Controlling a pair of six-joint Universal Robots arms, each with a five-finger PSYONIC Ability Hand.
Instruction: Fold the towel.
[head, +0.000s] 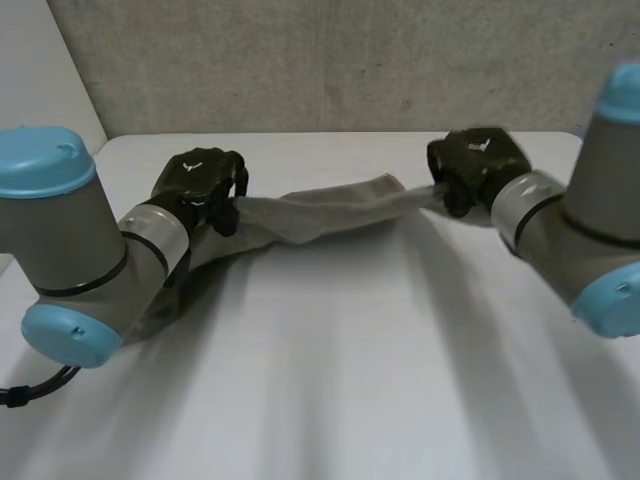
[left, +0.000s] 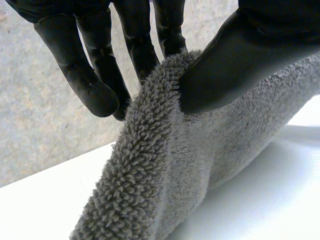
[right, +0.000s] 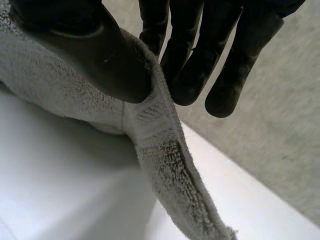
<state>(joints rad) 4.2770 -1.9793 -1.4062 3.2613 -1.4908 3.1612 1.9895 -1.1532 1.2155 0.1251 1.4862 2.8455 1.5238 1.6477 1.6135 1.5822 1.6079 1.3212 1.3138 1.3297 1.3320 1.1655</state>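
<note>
Above the far half of the white table (head: 330, 380), the head view shows you one grey towel (head: 330, 210) strung as a sagging, bunched band between the left hand (head: 200, 185) and the right hand (head: 475, 160), one hand at each end. Judge the task as early: the towel is gripped and raised, but no flat fold is laid, so folding and smoothing remain.

Left wrist view: the left hand (left: 235, 60) pinches the towel (left: 165, 170) edge between thumb and fingers, and the cloth runs down toward the table.

Right wrist view: the right hand (right: 95, 55) clamps the hemmed towel (right: 165, 165) edge, thumb against fingers.

Count: one towel, two hands, one table.
</note>
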